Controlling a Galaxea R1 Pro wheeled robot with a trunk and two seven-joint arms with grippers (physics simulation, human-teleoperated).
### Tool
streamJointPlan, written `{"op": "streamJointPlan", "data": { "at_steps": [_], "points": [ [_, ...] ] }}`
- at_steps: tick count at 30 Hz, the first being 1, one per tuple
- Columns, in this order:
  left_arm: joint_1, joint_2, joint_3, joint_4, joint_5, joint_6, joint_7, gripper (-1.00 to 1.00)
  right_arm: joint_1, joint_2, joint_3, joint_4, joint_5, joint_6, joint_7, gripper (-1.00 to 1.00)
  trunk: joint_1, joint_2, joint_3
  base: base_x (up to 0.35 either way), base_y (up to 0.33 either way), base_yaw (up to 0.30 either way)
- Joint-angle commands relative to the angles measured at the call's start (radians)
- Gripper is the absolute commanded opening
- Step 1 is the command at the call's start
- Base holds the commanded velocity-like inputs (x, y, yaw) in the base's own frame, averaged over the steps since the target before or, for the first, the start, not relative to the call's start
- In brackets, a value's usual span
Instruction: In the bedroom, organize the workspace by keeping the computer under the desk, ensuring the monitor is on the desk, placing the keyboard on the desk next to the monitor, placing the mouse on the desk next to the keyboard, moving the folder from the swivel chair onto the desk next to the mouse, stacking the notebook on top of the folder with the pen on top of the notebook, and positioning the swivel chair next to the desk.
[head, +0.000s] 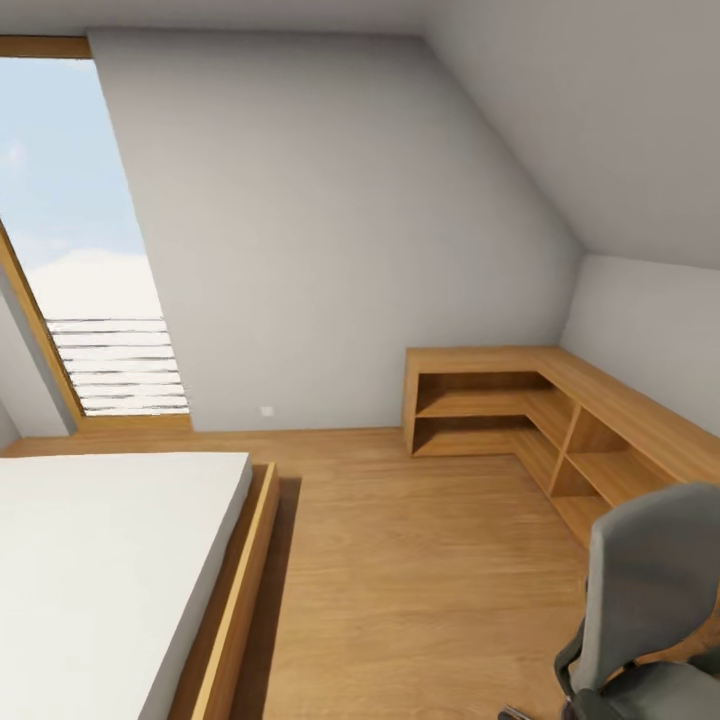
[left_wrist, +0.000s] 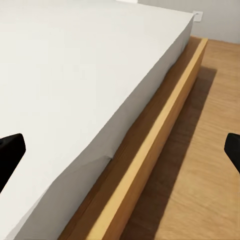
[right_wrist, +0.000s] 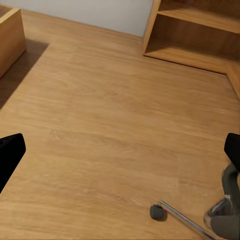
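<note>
Right gripper (right_wrist: 120, 150) is hanging spread and empty over bare wood floor (right_wrist: 100, 115), the swivel chair (head: 645, 610) sitting just off to its right, a caster (right_wrist: 157, 212) nearest. Left gripper (left_wrist: 120, 150), also spread, is hovering over the bed (left_wrist: 75, 75). Open floor is lying ahead toward the corner shelves (head: 540, 410).

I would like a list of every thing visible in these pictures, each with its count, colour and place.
swivel chair: one, grey seat and back, black frame, at the head view's lower right, on the floor; a chrome leg with a caster shows in the right wrist view.
bed: one, white top, light wood frame, lower left.
corner shelf unit: one, light wood, open shelves, along the back and right walls.
window: one, wood frame, slanted, at left.
floor: wood planks.
left end effector: black fingertips wide apart, over the bed's edge.
right end effector: black fingertips wide apart, over the floor.
</note>
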Motion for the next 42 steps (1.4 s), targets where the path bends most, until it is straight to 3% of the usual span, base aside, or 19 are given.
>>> {"op": "streamJointPlan", "data": {
  "at_steps": [1, 42],
  "points": [
    [0.000, 0.001, -0.008, -0.002, 0.009, -0.002, 0.003, 1.00, -0.001, 0.000, 0.009, 0.002, -0.004, -0.003, -0.005, 1.00, 0.001, -0.002, -0.002, 0.326, 0.003, 0.000],
    [0.000, 0.003, -0.009, -0.002, 0.008, -0.002, 0.000, 1.00, -0.001, 0.000, 0.008, 0.002, -0.004, -0.003, 0.000, 1.00, 0.001, -0.002, -0.002, 0.329, 0.000, 0.000]
  ]
}}
